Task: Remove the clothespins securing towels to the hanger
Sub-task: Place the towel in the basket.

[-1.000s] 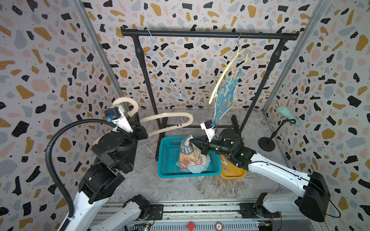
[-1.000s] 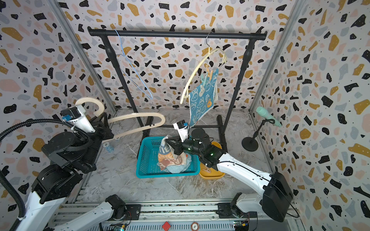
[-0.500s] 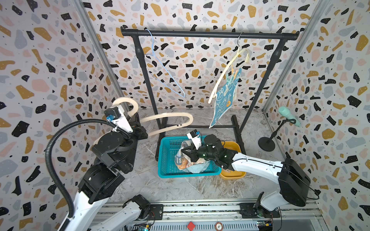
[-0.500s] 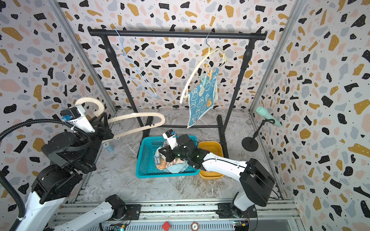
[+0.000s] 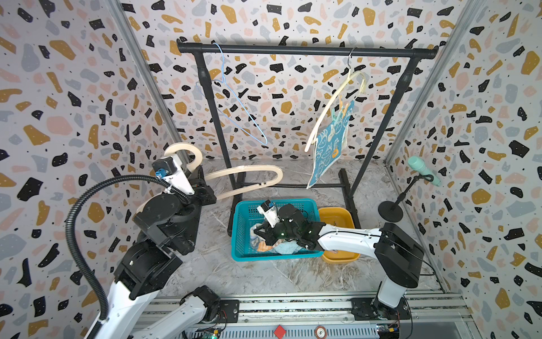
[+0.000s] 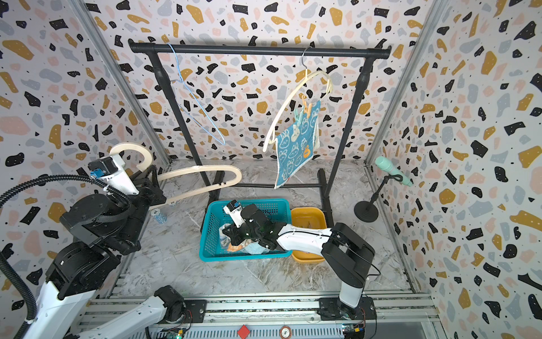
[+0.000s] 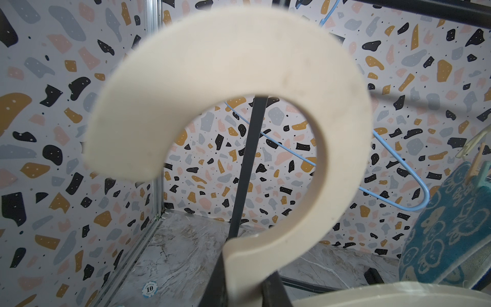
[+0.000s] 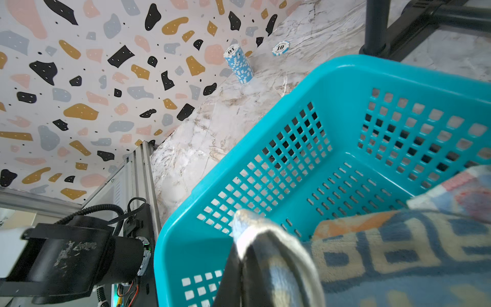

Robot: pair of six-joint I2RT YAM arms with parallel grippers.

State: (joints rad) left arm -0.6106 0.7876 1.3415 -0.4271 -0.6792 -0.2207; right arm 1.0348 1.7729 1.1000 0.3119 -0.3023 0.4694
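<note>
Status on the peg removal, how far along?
Done: pale blue towel lies in the teal basket, blue wire hanger hangs bare. In hand: right gripper pinches the striped towel there; left gripper holds a bare cream hanger. Left: rabbit towel pegged up by clothespins.

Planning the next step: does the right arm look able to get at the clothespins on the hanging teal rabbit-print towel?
Probably not yet: its end effector is shut on the striped terry towel, low in the turquoise plastic basket.

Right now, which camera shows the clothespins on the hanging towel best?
A top view: the clothespins show whole, peach and mint, atop the rabbit towel. The left wrist view catches them partly; the right wrist shows none.
</note>
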